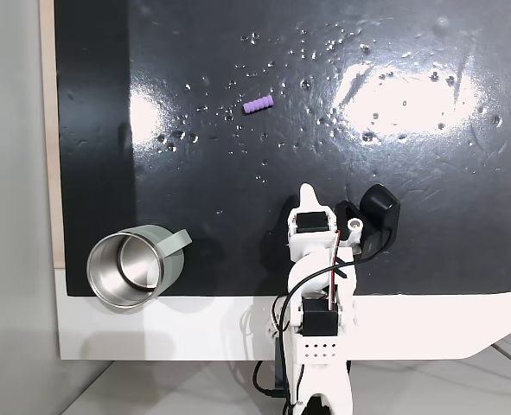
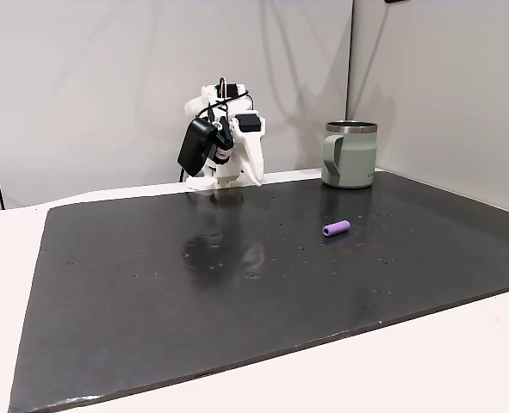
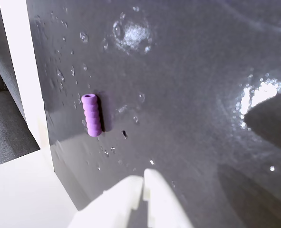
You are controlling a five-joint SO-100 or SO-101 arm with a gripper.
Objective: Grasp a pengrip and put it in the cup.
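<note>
The pengrip [image 1: 258,105] is a small light-purple ribbed cylinder lying on the black mat, far from the arm; it also shows in another fixed view [image 2: 336,228] and at the left of the wrist view [image 3: 92,115]. The cup [image 1: 134,268] is a steel mug with a pale grey-green wall, standing upright at the mat's corner [image 2: 350,155]. My gripper [image 1: 306,192] sits folded back near the arm's base [image 2: 241,176], well short of the pengrip. In the wrist view the white fingers [image 3: 144,183] meet with nothing between them.
A glossy black mat [image 1: 411,173] with small droplets covers most of a white table [image 1: 151,333]. The black wrist camera [image 1: 378,207] sticks out beside the arm. Walls stand close behind the arm and cup [image 2: 443,77].
</note>
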